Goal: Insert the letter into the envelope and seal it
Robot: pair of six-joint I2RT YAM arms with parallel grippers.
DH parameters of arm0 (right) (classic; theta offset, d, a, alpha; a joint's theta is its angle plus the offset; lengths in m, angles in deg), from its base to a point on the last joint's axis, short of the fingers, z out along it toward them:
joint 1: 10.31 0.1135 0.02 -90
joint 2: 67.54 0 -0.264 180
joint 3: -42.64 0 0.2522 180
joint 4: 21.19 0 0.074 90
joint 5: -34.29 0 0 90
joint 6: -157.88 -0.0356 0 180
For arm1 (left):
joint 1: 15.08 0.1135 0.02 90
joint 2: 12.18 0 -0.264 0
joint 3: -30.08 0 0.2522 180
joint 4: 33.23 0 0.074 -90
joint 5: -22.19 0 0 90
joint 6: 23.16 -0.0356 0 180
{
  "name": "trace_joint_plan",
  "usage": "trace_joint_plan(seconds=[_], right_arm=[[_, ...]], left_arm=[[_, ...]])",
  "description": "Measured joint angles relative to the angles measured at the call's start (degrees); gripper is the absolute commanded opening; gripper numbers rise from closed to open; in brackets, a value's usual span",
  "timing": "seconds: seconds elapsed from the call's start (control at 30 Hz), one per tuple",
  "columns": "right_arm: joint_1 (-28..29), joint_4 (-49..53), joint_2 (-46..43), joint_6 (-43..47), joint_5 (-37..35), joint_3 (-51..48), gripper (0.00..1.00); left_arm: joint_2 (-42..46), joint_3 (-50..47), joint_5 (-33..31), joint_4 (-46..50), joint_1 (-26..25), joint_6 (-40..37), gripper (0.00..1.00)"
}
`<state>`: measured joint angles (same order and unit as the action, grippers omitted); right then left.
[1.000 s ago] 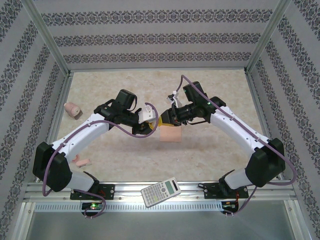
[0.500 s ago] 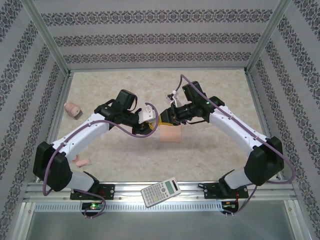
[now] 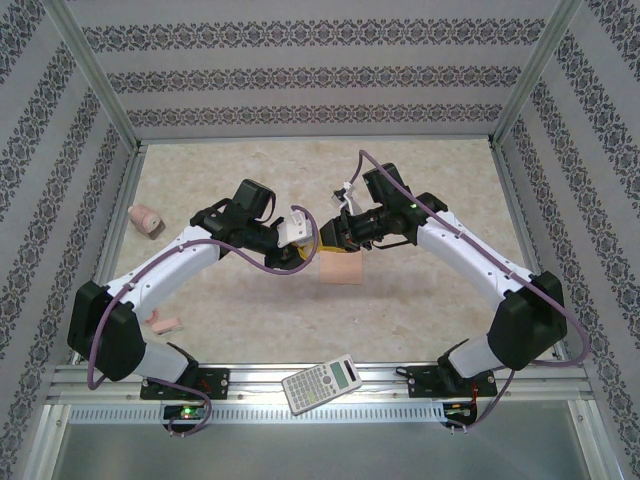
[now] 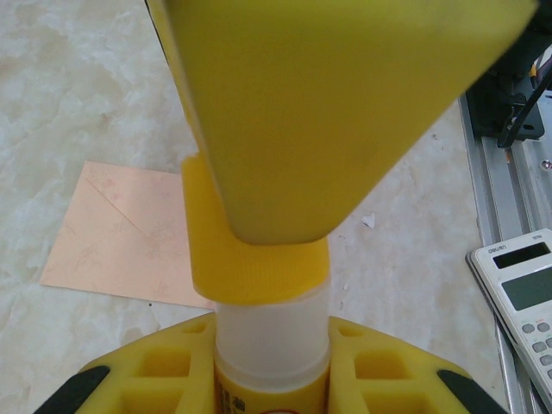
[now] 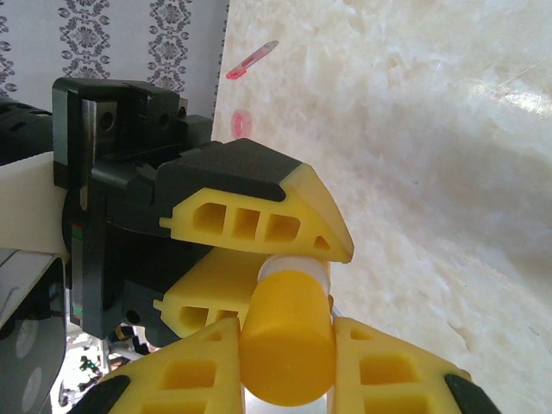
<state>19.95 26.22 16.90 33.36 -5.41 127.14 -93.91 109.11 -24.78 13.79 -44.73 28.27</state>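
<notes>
The peach-pink envelope [image 3: 340, 271] lies flat on the table, flap side up in the left wrist view [image 4: 121, 237], just below both grippers. The letter is hidden. Above the envelope my two grippers meet on a glue stick [image 4: 272, 341]. My left gripper [image 4: 272, 336] is shut on its white and yellow body. My right gripper [image 5: 286, 332] is shut on its yellow cap [image 5: 286, 349], which still sits on the stick's end. From above, the left gripper [image 3: 303, 250] and the right gripper [image 3: 331, 238] stand tip to tip.
A white calculator [image 3: 322, 383] lies on the front rail, seen too at the right of the left wrist view [image 4: 522, 293]. A pink roll [image 3: 146, 219] sits at the left wall and a small pink item [image 3: 163, 322] by the left arm's base.
</notes>
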Motion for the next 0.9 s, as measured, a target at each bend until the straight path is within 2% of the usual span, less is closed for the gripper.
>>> trace_joint_plan(seconds=[0.9], right_arm=[[-0.15, 1.77, 1.90, 1.29, 4.17, 0.02, 0.21]], left_arm=[[-0.33, 0.00, 0.85, 2.16, 0.00, -0.02, 0.00]])
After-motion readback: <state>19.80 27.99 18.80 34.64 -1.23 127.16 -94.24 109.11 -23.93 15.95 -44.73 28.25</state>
